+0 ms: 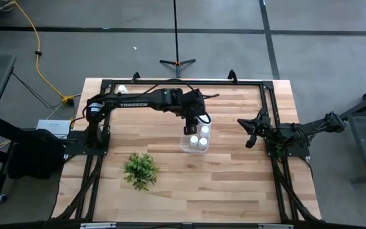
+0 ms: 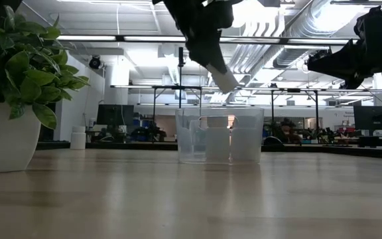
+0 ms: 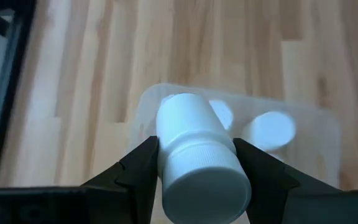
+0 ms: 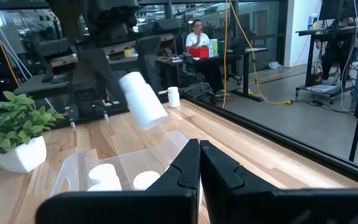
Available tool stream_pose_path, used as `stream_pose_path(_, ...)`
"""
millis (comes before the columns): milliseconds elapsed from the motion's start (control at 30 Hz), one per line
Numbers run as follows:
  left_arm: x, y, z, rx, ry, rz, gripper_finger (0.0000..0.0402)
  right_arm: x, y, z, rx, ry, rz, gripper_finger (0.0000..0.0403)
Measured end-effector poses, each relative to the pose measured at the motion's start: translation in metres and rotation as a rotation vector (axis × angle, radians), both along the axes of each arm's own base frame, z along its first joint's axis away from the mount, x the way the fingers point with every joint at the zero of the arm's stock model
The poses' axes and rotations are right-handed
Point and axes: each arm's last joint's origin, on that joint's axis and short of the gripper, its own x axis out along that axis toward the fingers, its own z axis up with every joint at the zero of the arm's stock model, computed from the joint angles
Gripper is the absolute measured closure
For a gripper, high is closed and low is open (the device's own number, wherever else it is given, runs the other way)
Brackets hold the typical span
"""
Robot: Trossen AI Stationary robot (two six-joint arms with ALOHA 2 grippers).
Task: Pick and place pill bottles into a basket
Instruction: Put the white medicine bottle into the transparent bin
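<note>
Bottle [image 3: 197, 158] (tilted) above basket [image 2: 219, 135]

Five pill bottles [image 1: 203, 130], one basket [image 1: 184, 145], one plant [image 1: 140, 169], two arms [image 1: 138, 102]

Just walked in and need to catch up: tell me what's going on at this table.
The left gripper holds a white pill bottle, tilted, above the clear basket near the table's middle. Bottles already stand inside it. Another bottle stands at the far left edge of the table, and a potted plant sits nearer the front. The right gripper waits shut, off to the right side.
</note>
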Motion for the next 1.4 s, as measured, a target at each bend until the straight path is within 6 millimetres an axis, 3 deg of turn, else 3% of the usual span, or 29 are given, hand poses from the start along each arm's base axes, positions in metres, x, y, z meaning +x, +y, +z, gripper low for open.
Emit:
stream_pose_path(300, 0.004, 0.001, -0.032, 0.018, 0.172, -0.016, 0.0186, 0.0, 0.0, 0.0, -0.006, 0.005, 0.001, 0.0402)
stream_pose_path(600, 0.014, 0.001, -0.056, 0.038, 0.224, -0.027, 0.0186, 0.001, 0.0, -0.001, 0.003, 0.014, 0.003, 0.0401)
stream_pose_path(1167, 0.019, 0.009, -0.088, 0.075, 0.339, -0.032, 0.0186, 0.002, 0.001, -0.003, -0.001, 0.03, -0.001, 0.0402)
stream_pose_path(1400, 0.02, 0.01, -0.092, 0.113, 0.354, -0.034, 0.0186, 0.002, 0.001, -0.003, -0.002, 0.033, -0.001, 0.0401)
